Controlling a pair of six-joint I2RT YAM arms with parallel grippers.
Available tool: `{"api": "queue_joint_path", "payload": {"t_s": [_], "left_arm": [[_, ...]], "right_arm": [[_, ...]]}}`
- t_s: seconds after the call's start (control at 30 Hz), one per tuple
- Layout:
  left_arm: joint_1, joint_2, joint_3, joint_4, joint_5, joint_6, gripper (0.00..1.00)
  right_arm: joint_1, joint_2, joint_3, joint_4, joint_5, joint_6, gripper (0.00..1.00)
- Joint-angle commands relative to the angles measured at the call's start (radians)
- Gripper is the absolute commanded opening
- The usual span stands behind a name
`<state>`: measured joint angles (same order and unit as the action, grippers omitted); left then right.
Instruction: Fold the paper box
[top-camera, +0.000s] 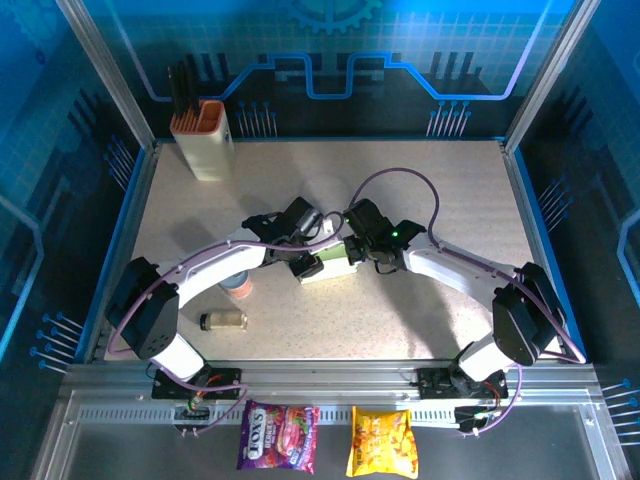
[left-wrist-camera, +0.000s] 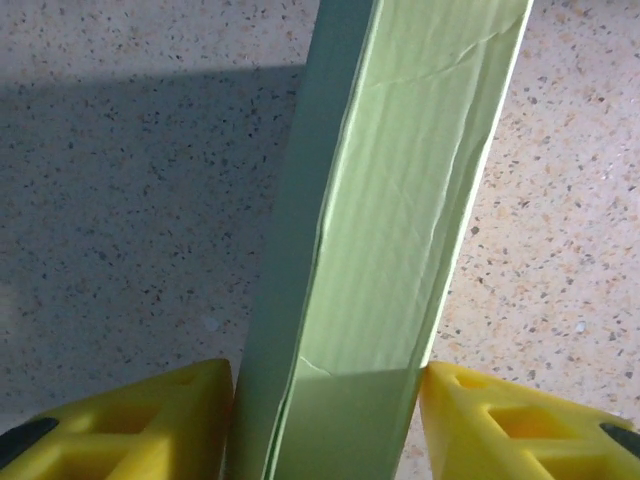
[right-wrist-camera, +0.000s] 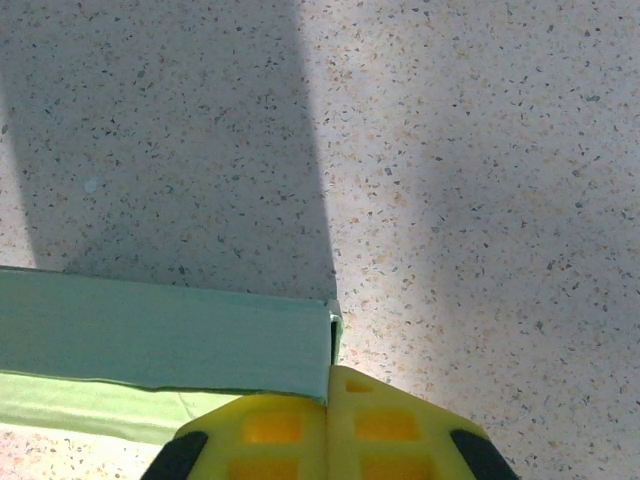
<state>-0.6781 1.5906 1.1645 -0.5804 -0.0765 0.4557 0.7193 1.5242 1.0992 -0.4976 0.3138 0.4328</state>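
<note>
**At mid-table, two grippers on one paper box**

Between the two arms, near the middle of the speckled table (top-camera: 440, 200): paper box (top-camera: 330, 268), pale mint green, folded up into a long narrow shape and held up above the surface.

Gripped from the left by the left gripper (top-camera: 308, 266). From the left wrist, box (left-wrist-camera: 390, 230) seen running straight up out of the left gripper (left-wrist-camera: 325, 420), with a yellow finger (left-wrist-camera: 150, 420) hard against each long side: clamped on it.

Met from the right by the right gripper (top-camera: 352, 250). From the right wrist, yellow fingers (right-wrist-camera: 270, 435) pressed together, tips of the right gripper (right-wrist-camera: 330, 385) touching the end corner of the box (right-wrist-camera: 160, 340). Cannot tell whether a thin edge is nipped between them.

Well apart at the far left corner: cream holder (top-camera: 207, 150) with orange rim, upright. Near the left arm: small bottle (top-camera: 224, 320) on its side.
</note>
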Motion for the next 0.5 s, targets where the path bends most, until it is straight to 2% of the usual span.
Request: {"api": "queue_joint_path", "payload": {"t_s": [0.0,0.13,0.27,0.47], "left_arm": [[-0.003,-0.012,-0.008,0.036,-0.016,0.019,0.47],[-0.003,-0.003,-0.015,0.042,-0.018,0.02,0.39],[-0.003,0.013,-0.017,0.036,-0.016,0.018,0.39],[-0.003,0.015,-0.026,0.042,-0.005,0.011,0.39]], "right_arm": [[0.016,-0.01,0.0,-0.069,-0.002,0.006,0.0],[0.016,-0.013,0.001,-0.071,-0.004,0.007,0.0],[0.016,-0.02,0.009,-0.082,-0.008,0.007,0.0],[0.013,-0.062,0.034,-0.099,-0.022,0.015,0.16]]}}
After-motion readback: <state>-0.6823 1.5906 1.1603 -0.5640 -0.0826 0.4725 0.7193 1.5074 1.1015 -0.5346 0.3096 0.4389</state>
